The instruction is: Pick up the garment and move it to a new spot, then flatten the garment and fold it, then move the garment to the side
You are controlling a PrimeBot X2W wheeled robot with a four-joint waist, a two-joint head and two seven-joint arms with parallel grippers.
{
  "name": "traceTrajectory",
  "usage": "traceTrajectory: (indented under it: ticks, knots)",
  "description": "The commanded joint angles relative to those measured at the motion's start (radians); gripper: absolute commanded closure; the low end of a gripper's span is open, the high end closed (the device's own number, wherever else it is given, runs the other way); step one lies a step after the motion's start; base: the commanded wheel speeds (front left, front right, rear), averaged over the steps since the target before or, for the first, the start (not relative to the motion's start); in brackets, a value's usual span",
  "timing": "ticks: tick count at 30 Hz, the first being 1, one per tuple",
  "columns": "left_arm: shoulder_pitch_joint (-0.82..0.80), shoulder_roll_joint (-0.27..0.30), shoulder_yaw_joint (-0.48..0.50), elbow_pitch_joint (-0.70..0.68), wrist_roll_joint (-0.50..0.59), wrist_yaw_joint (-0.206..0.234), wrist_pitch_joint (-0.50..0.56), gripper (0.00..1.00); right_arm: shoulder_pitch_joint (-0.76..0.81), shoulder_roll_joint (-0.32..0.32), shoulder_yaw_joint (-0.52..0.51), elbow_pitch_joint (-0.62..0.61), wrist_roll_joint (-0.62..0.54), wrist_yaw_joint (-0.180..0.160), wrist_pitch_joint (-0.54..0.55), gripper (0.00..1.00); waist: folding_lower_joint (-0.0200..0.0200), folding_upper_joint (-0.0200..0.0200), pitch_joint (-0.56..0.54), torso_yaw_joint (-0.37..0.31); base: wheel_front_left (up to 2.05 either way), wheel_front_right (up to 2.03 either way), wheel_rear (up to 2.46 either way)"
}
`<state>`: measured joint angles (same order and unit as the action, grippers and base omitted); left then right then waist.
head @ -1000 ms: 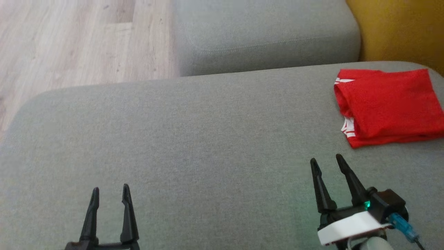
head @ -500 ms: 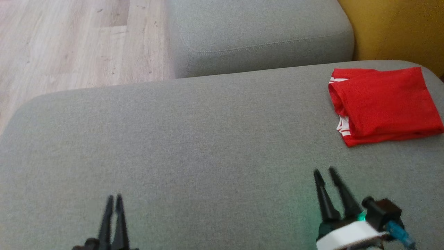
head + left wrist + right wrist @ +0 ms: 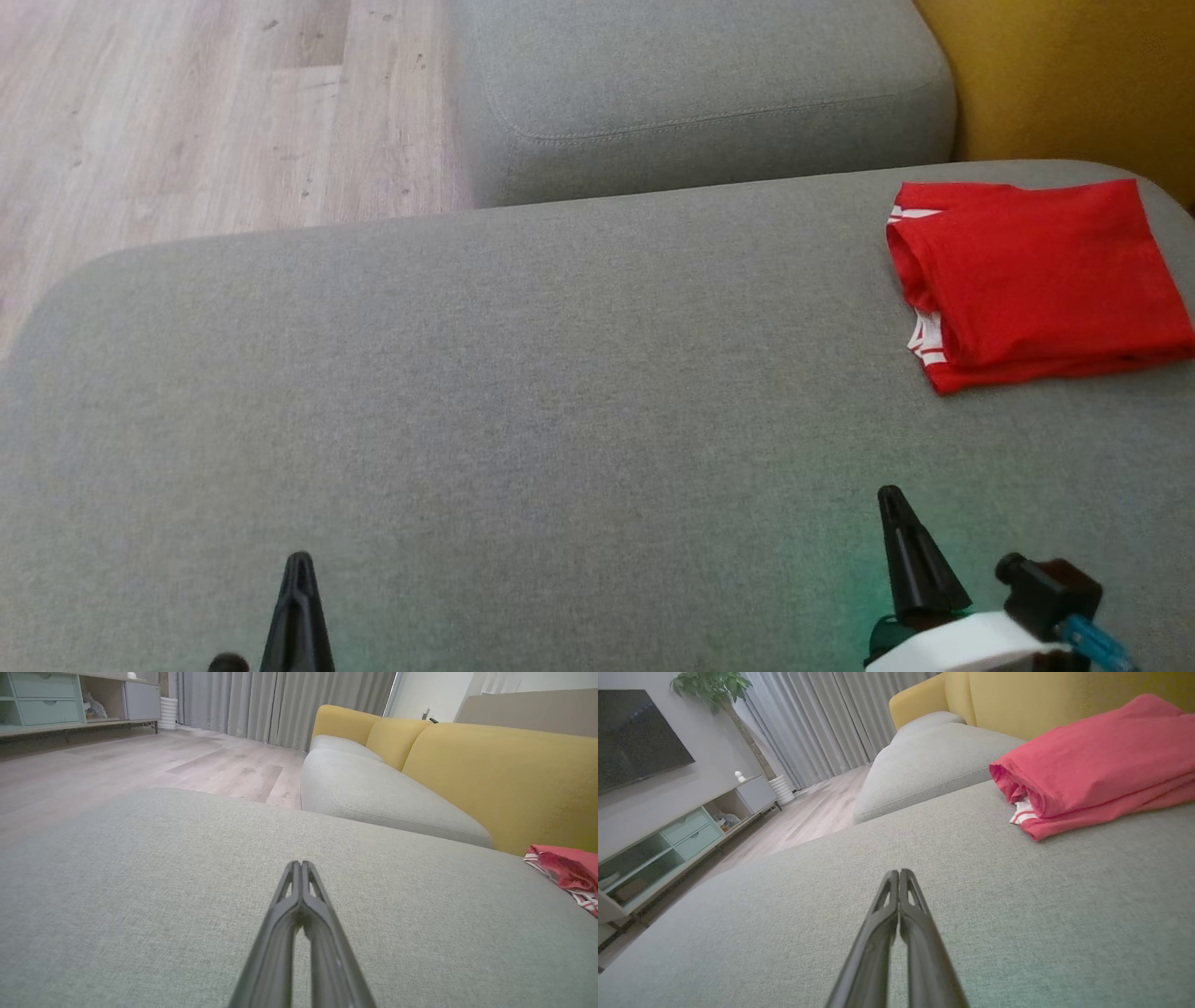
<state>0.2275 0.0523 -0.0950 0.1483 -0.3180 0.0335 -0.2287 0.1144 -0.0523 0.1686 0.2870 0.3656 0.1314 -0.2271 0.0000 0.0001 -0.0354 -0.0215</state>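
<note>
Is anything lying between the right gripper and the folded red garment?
Nothing visible does. Only bare grey sofa cushion lies between the right gripper, which is shut, and the red garment. The garment lies folded ahead and to the gripper's right, near the yellow backrest.

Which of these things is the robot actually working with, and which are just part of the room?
For the job: red garment, folded; left gripper, shut; right gripper, shut.
Just lying about: grey cushion, yellow backrest, wooden floor, curtains, cabinet, plant.
</note>
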Motion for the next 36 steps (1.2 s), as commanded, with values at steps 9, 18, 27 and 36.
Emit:
traceTrajectory:
  ticks: [9, 18, 27, 36]
  knots:
    - [-0.067, 0.012, 0.019, -0.014, -0.128, -0.020, 0.025, 1.00, -0.061, -0.013, -0.021, -0.035, 0.126, 0.000, 0.026, 1.00, 0.0000, -0.0001, 0.003, 0.002, 0.00, 0.00, 0.00]
    - [-0.091, 0.015, 0.029, -0.003, -0.235, -0.033, 0.047, 1.00, -0.075, -0.017, -0.036, -0.036, 0.230, 0.000, 0.048, 1.00, 0.0000, -0.0001, 0.006, 0.004, 0.00, 0.00, 0.00]
    - [-0.114, 0.018, 0.040, 0.005, -0.342, -0.046, 0.070, 1.00, -0.088, -0.020, -0.053, -0.037, 0.333, 0.000, 0.070, 1.00, 0.0000, -0.0001, 0.010, 0.005, 0.00, 0.00, 0.00]
    - [-0.134, 0.020, 0.051, 0.013, -0.435, -0.057, 0.092, 1.00, -0.100, -0.022, -0.069, -0.038, 0.424, 0.000, 0.091, 1.00, 0.0000, -0.0001, 0.012, 0.007, 0.00, 0.00, 0.00]
